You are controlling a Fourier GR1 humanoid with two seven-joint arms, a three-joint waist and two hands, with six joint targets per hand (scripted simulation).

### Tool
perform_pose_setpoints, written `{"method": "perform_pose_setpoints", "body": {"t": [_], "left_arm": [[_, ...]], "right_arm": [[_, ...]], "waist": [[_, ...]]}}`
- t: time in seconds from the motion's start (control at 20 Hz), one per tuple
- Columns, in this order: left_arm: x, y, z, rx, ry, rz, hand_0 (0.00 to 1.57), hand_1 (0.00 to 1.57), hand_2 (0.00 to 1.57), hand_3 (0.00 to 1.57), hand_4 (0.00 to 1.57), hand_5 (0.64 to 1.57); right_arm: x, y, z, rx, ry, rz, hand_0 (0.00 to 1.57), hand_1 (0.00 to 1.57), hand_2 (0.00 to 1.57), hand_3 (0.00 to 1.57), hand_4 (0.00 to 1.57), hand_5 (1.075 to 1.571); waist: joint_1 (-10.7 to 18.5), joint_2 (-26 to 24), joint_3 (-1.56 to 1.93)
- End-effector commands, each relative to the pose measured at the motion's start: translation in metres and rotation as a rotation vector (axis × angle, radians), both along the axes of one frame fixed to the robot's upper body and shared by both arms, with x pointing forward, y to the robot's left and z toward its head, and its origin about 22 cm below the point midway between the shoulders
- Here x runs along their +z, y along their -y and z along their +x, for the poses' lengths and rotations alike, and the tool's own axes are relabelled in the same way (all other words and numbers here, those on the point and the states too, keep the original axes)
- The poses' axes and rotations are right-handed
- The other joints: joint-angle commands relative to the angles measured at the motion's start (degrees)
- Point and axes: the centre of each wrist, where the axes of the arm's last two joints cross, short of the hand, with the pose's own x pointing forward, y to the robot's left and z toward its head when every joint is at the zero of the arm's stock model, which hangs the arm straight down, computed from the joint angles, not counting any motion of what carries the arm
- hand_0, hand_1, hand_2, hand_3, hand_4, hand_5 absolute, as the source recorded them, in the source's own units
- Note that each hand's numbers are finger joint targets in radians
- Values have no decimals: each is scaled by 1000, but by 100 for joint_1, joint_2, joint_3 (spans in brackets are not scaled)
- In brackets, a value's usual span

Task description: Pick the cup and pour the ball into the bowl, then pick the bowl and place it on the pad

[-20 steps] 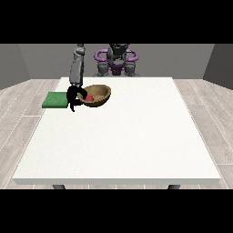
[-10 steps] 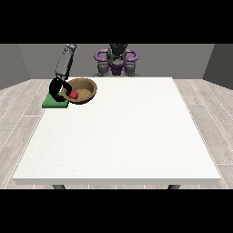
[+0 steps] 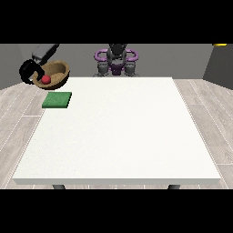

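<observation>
the wooden bowl (image 3: 53,74) hangs in the air past the surface's (image 3: 123,132) far left corner, tilted, with the red ball (image 3: 46,79) resting inside it. the robot hand at the view's left (image 3: 27,72) has its black fingers curled round the bowl's left rim, grasping it. the green pad (image 3: 57,100) lies flat on the surface below the bowl, apart from it.

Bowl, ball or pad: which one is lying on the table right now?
Only the green pad, flat at the table's left edge. The bowl is held up in the hand at the view's left, beyond the pad, with the red ball inside it.
</observation>
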Motion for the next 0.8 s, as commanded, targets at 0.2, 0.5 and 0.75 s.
{"method": "perform_pose_setpoints", "body": {"t": [0.2, 0.5, 0.75], "left_arm": [[-13, -36, -18, 65, -4, -3, 0, 0, 0, 0, 1211, 1554], [-42, -39, -17, 73, -7, 2, 0, 0, 0, 0, 1211, 1551], [-38, -51, -26, 69, 5, -1, 0, 0, 0, 0, 1205, 1555]], "right_arm": [[1, 13, -7, 46, -12, -9, 1571, 1571, 1571, 381, 1123, 1568], [-28, -38, 19, 41, -38, 94, 1571, 1571, 1571, 487, 1066, 1567], [-53, -41, 13, 51, 2, 138, 1571, 1571, 1571, 537, 1017, 1571]], "waist": [[-345, 109, 8], [-340, 15, 4], [-322, 128, 8]]}}
